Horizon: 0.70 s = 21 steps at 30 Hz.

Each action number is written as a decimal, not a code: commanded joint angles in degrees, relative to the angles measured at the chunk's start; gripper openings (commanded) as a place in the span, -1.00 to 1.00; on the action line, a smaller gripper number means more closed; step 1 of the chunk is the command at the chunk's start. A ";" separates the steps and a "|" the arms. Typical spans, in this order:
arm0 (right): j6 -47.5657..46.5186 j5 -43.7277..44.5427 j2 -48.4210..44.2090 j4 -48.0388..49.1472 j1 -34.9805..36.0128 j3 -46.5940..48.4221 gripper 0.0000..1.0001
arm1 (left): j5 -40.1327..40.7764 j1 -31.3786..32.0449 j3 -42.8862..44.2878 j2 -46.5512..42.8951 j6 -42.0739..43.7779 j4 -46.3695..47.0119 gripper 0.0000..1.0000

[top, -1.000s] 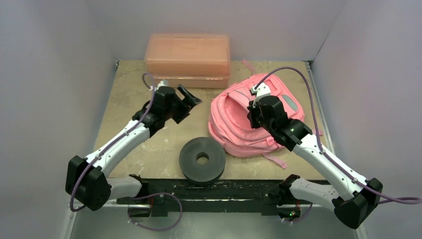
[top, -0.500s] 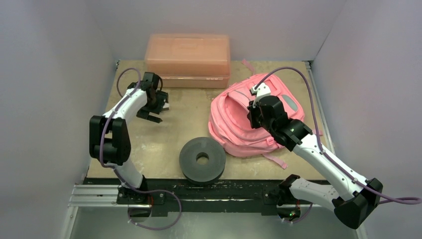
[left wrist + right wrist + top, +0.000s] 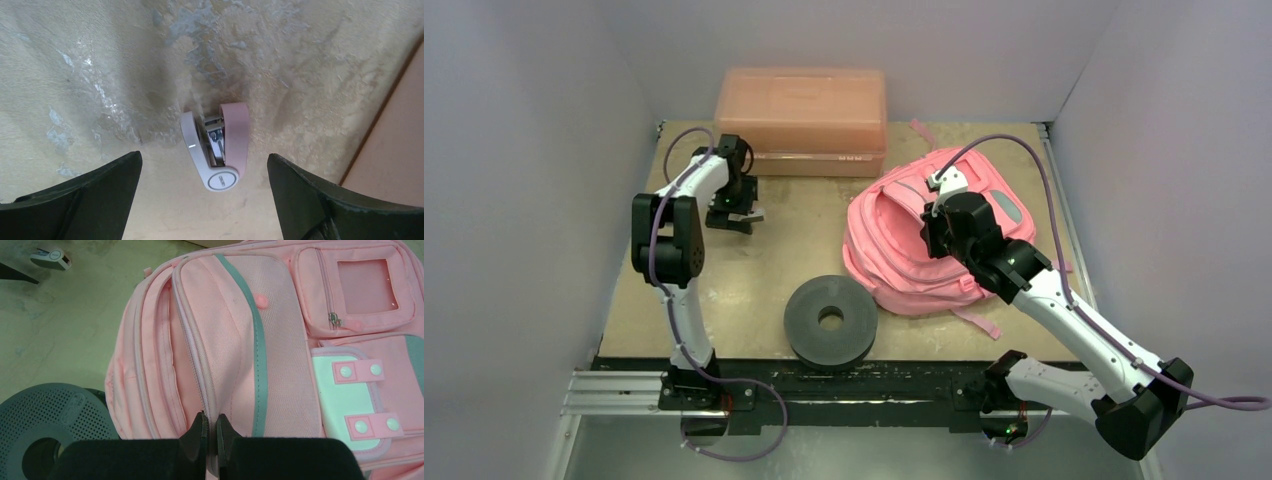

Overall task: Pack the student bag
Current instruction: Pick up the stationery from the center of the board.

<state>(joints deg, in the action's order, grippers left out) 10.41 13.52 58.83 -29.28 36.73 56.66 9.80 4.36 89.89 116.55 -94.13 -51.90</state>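
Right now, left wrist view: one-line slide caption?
Open left gripper hovers over a pink-and-white mini stapler lying on the mottled table.

Mottled table (image 3: 724, 290): student bag (image 3: 904, 262), box (image 3: 802, 110), ring (image 3: 807, 326), stapler (image 3: 220, 180)

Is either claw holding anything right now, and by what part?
Left claw: open over the stapler, holding nothing. Right claw: shut at the bag's zipper; a grip cannot be told.
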 commanded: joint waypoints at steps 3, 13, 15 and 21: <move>0.37 -3.94 -1.66 6.86 0.89 2.90 -1.00 | 1.42 -0.32 6.25 3.03 -3.54 -6.11 0.82; 0.84 -3.33 -1.57 6.34 0.92 3.70 -1.00 | 1.18 -0.32 5.69 2.68 -5.37 -6.05 0.55; 0.84 -3.26 -1.61 6.11 0.94 3.86 -1.00 | 0.89 -0.32 5.60 2.78 -5.57 -5.97 0.53; 0.93 -3.15 -1.79 5.94 0.92 3.85 -1.00 | -0.42 -0.23 3.98 2.17 -7.77 -4.42 0.49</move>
<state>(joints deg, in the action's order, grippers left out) 10.46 13.52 58.85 -29.34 36.75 56.66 9.56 4.36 95.37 120.49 -99.07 -57.28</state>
